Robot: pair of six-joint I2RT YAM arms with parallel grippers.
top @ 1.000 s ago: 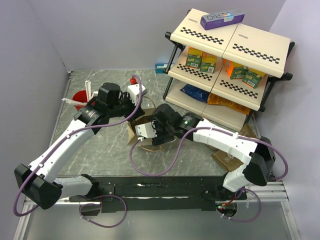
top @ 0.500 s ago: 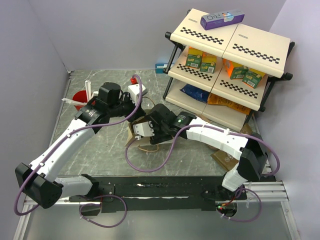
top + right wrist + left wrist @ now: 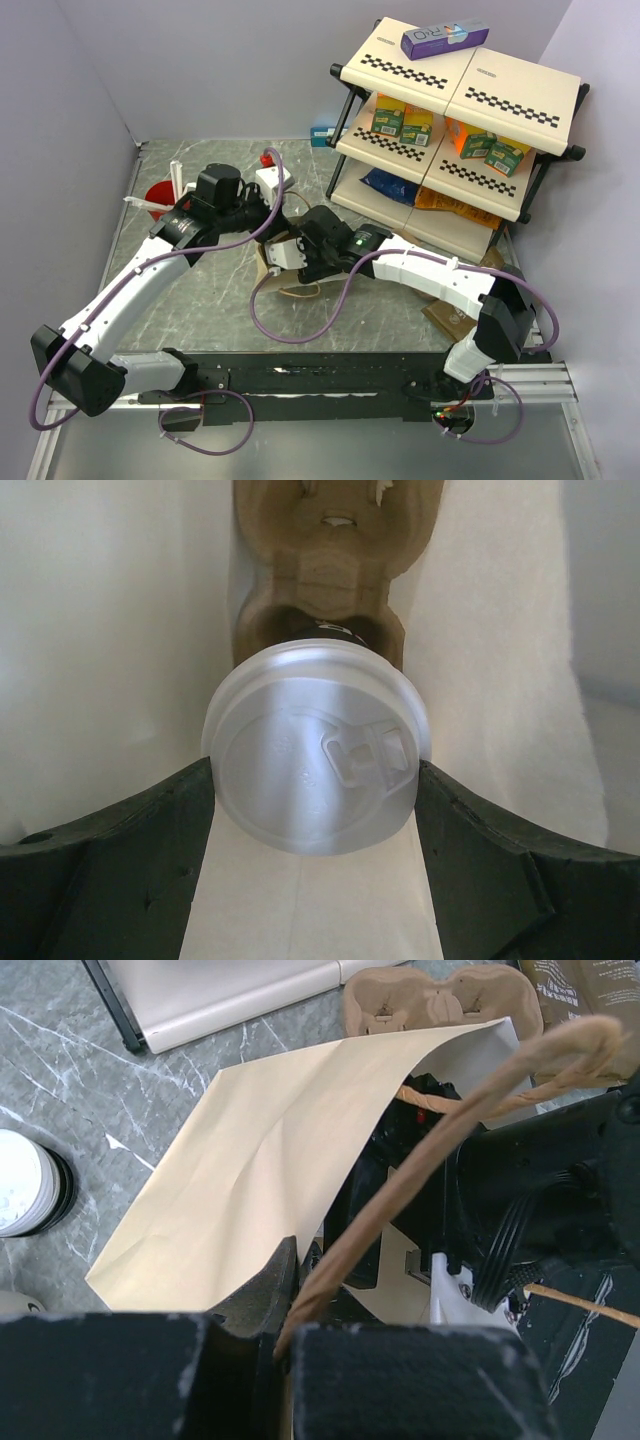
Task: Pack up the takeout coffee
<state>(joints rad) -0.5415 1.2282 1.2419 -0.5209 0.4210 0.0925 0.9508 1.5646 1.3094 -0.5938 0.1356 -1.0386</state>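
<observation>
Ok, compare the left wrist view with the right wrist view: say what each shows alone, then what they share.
Left wrist only: the paper bag from outside, its handle pinched in the shut left pincer, the marble table and another white-lidded cup at the frame edge. Right wrist only: the takeout coffee, lid toward the camera, gripped by the right pincer inside the bag. Both: the paper bag and a brown pulp cup carrier.

Two white-shelled arms [image 3: 120,295], black joints [image 3: 62,362], looping purple cables [image 3: 290,335]

bag walls [image 3: 100,630] tight beside right claw [image 3: 315,780], carrier [image 3: 320,570] ahead
</observation>
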